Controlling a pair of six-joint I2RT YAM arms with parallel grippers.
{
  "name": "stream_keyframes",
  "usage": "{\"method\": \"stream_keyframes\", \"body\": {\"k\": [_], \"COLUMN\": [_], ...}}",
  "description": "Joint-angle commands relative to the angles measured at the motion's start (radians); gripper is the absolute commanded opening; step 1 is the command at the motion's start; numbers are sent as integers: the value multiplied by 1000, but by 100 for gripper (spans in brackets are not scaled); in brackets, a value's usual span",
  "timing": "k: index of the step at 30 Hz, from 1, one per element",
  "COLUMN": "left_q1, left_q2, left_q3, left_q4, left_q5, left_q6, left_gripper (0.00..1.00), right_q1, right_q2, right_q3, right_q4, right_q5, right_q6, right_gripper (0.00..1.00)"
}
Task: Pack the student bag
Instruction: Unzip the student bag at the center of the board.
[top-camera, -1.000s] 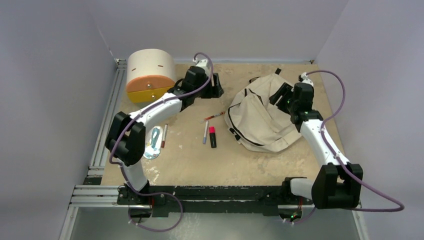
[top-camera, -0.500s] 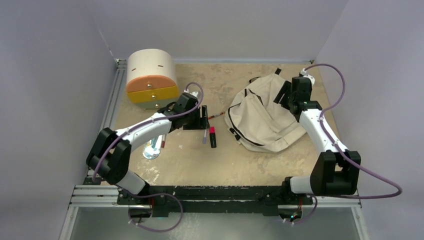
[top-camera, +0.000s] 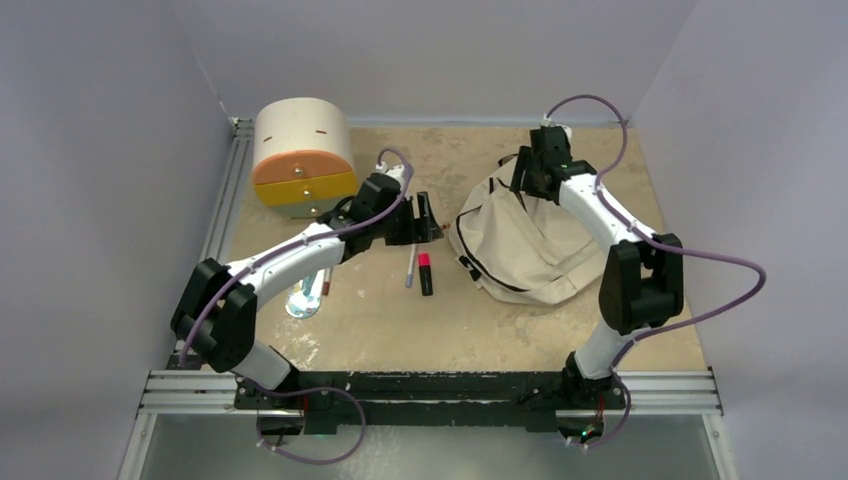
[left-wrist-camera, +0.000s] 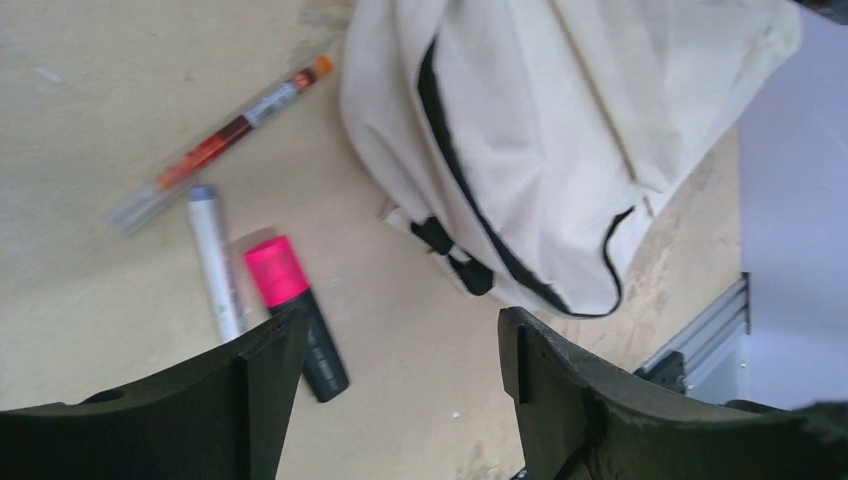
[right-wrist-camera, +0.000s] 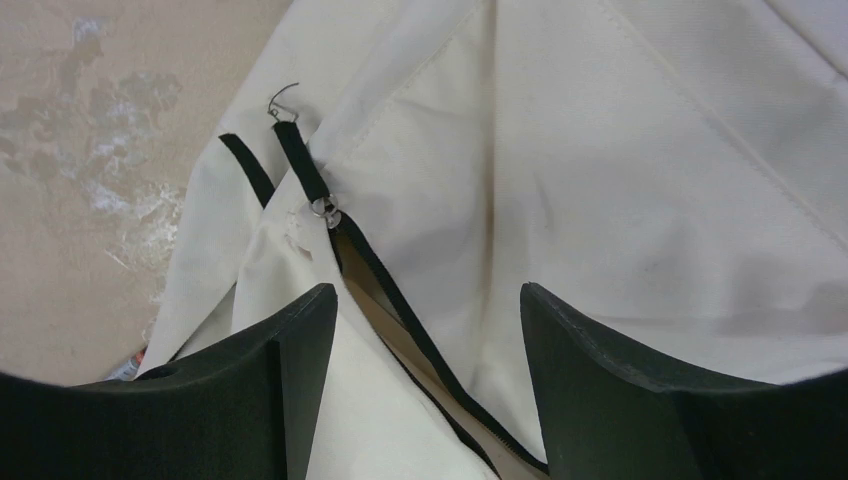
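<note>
The beige student bag (top-camera: 530, 240) lies at the table's right, with black zipper lines; it also shows in the left wrist view (left-wrist-camera: 560, 130) and the right wrist view (right-wrist-camera: 600, 200). Its zipper (right-wrist-camera: 330, 215) is partly open with a metal pull. My right gripper (top-camera: 527, 175) is open and empty just above the bag's far end. My left gripper (top-camera: 428, 215) is open and empty above the table, left of the bag. A pink-capped black highlighter (left-wrist-camera: 295, 310), a white pen (left-wrist-camera: 215, 260) and an orange-red pen (left-wrist-camera: 220, 140) lie on the table near it.
A cream cylindrical drawer box (top-camera: 300, 150) with orange and yellow fronts stands at the back left. Another pen (top-camera: 327, 275) and a pale blue and white item (top-camera: 307, 295) lie at the left near the rail. Walls close in the sides.
My left gripper has swung from the back of the table toward the pens beside the bag. My right gripper has moved left and back, over the bag's far zipper end.
</note>
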Motion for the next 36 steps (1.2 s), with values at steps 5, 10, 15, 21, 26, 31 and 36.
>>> {"method": "stream_keyframes", "body": {"k": [5,10,15,21,26,31,36], "left_q1": [-107,-136,-148,-143,-106,-45,-24], "left_q2": [87,225,295,380,464,531,593], "left_q3": [70,126,132,220,320,419,500], "left_q4": [249,272,296,271,212,139,61], "left_q5": [10,47,60,23,32,80,68], "left_q6": [-150,-196,-217,-126,-61,37,128], "left_gripper": [74,75,72,41,10,0,0], "right_q1": [16,17,16,17,16,16,16], "right_q2": [-29,-48,-55,-42,-39,-33,-10], "right_q3": [2,-20,-31,-42,-55,-63,-40], "right_q4": [-49,-60,-56,-40,-46,-39,-30], "right_q5": [95,84,81,78,88,84,138], "right_q6": [-7,-2,-7,-9,19,38,51], "right_gripper": [71,72,72,72,72,73,74]}}
